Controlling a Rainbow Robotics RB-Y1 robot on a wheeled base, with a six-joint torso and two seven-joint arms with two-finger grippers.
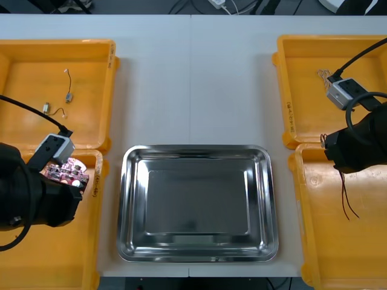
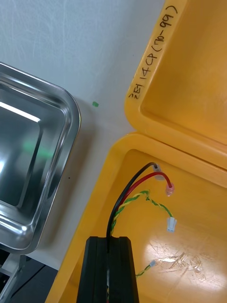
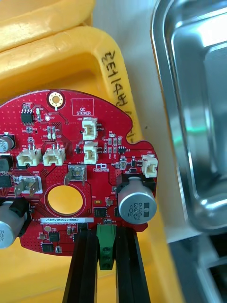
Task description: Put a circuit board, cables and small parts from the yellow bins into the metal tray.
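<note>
Bright, even overhead light; soft shadows beside yellow bins (image 1: 60,43); white glare streaks inside metal tray (image 1: 196,148).

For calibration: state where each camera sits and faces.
Front: above the arms, looking steeply down at the shiny metal tray; both arms show.
Left wrist: on left arm, along left gripper holding the round red circuit board.
Right wrist: on right arm, along right gripper holding black, red and yellow cables.
Both wrists share the tray.

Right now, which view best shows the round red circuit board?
Left wrist view: round red circuit board close up, left gripper shut on it. Front view: a sliver by that arm. Right gripper grips cables.
</note>
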